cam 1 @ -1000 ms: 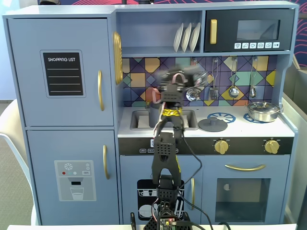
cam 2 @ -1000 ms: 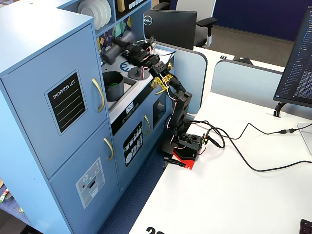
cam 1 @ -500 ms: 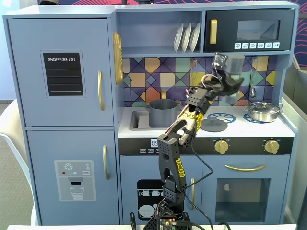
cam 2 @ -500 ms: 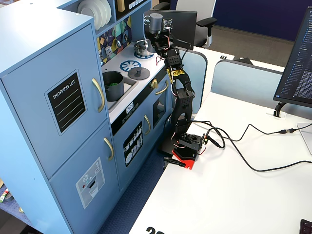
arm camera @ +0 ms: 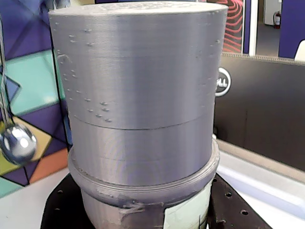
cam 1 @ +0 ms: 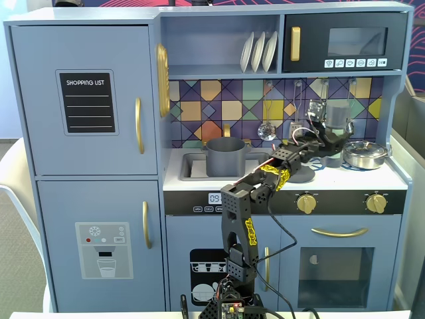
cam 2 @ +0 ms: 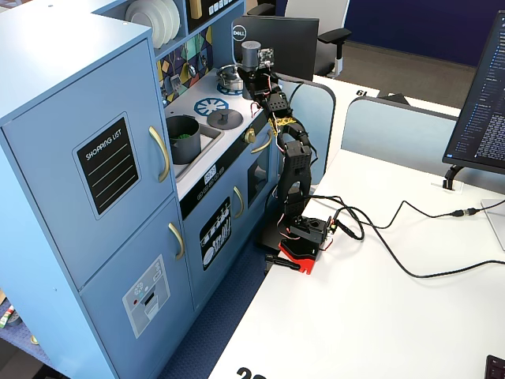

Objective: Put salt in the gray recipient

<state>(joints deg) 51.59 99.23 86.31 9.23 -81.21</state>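
The gripper (cam 1: 330, 135) grasps the gray shaker (cam 1: 337, 114) upright over the stove, well right of the gray pot (cam 1: 225, 156) in the sink (a fast swing could spill salt early).

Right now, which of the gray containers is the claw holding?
The gray shaker, a lidless-looking cylinder raised above the stove at the right in a fixed view. The gray pot sits apart in the sink; the silver pan rests on the counter.
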